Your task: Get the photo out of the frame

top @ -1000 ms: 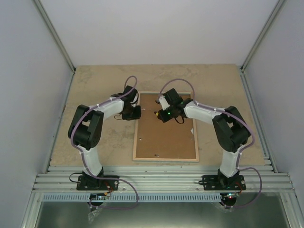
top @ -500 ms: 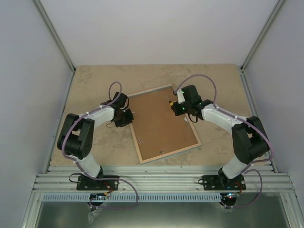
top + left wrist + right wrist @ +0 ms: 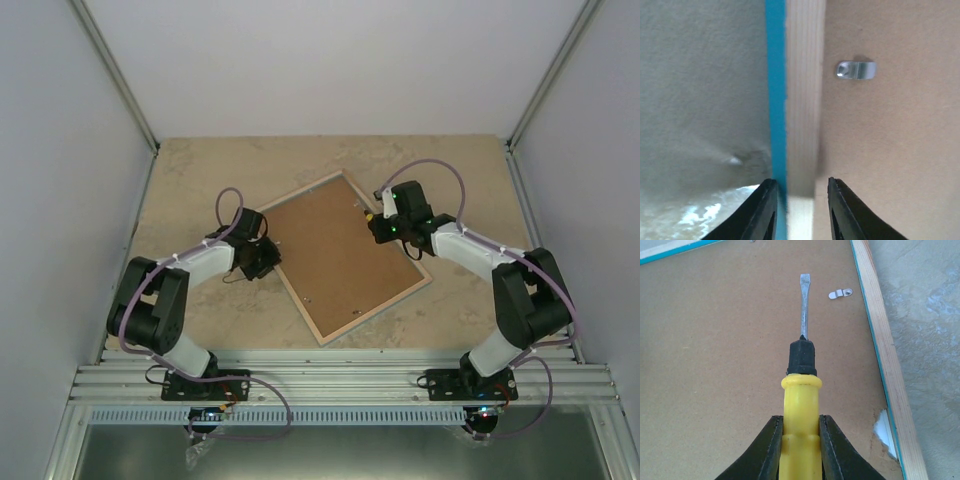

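The frame lies face down and skewed on the table, its light wood back and turquoise side showing. The brown backing board fills it and hides the photo. My left gripper is at the frame's left edge; in the left wrist view its jaws sit either side of the frame's border, not closed on it. My right gripper hovers over the board's far right part, shut on a yellow-handled screwdriver whose blade points at the board, short of a metal clip.
Another metal clip holds the backing on the left side. A small torn white patch shows by the frame's right border. Beige tabletop surrounds the frame; grey walls enclose the sides and the back.
The frame has turned counterclockwise on the table, from square to skewed. Both grippers moved with it: the left down and left, the right outward to the right.
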`<state>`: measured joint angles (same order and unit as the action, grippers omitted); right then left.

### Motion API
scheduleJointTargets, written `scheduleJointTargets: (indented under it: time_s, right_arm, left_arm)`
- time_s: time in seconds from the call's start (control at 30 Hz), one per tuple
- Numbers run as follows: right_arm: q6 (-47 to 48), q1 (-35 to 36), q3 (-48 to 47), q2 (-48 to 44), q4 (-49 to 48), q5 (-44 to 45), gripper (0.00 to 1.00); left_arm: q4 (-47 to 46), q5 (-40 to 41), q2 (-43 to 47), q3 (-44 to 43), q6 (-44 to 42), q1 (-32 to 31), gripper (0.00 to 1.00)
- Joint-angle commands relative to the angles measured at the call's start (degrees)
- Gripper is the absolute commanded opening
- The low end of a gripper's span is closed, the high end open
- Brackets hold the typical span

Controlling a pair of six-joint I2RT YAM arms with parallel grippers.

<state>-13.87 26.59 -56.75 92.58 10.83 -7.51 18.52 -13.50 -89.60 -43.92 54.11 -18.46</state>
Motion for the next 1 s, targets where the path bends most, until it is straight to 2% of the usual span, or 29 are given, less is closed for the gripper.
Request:
scheduleJointTargets:
  time_s: [0.0,0.13,0.23,0.47,0.6,0.97]
  right_arm:
    - [0.12,-0.63,0.36,-1.01,-2.88,-1.46,0.00]
    - [0.77,-0.92,0.77,-1.62,-3.30,-1.62,0.00]
    - [0.97,-1.18,1.62,-2.40,-3.95,-1.98,0.00]
    - [0.69,-1.19,3.69,-3.51,-4.77,-3.51,0.00]
    - [0.93,-1.19,4.24,-4.22,-4.44,-3.89,0.00]
    - [0.91,-1.19,5.32,-5.93,-2.11,-5.74,0.01]
  left_arm:
    - [1.45,0.34,2.95,-3.33,-1.49,-0.61,0.36]
    - [8.23,8.16,3.29,-9.91,-9.69,-0.53,0.52]
    - [11.22,11.60,0.05,-16.82,-18.72,-0.44,0.62]
    - [13.52,13.23,-14.14,-33.36,-38.52,-0.44,0.73]
    - [15.12,13.23,-22.15,-42.76,-45.83,-0.44,0.75]
    - [14.70,8.38,-37.77,-58.50,-53.99,0.77,0.77]
